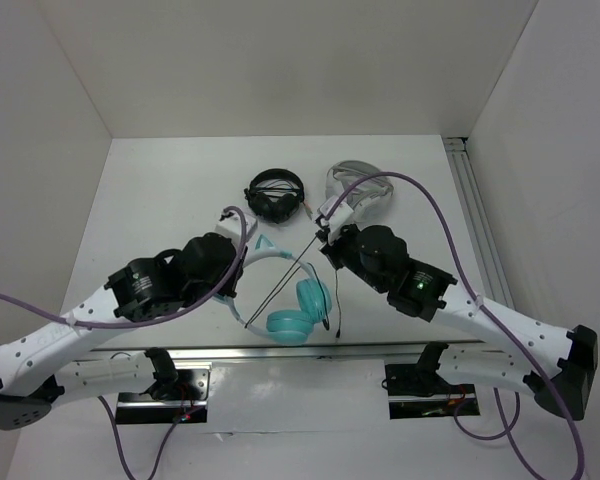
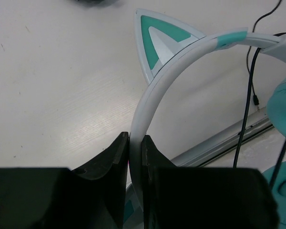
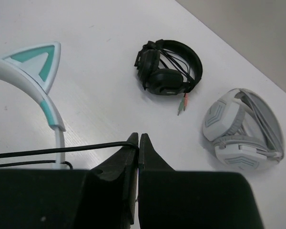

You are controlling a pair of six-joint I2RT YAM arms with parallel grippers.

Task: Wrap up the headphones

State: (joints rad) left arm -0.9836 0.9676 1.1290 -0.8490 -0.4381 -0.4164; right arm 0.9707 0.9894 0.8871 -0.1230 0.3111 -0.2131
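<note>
Left gripper (image 2: 135,141) is clamped on the pale blue-white headband (image 2: 155,88) of the teal cat-eared over-ear headphones (image 1: 298,308), which I see held up above the white table (image 1: 160,180), between my two arms. Right gripper (image 3: 138,139) has its fingers pressed together on the thin black cable (image 3: 57,151), which runs taut back towards the headset. Farther out sit the white-grey headphones (image 3: 240,131) and, near them, the smaller black headphones (image 3: 168,78).
</note>
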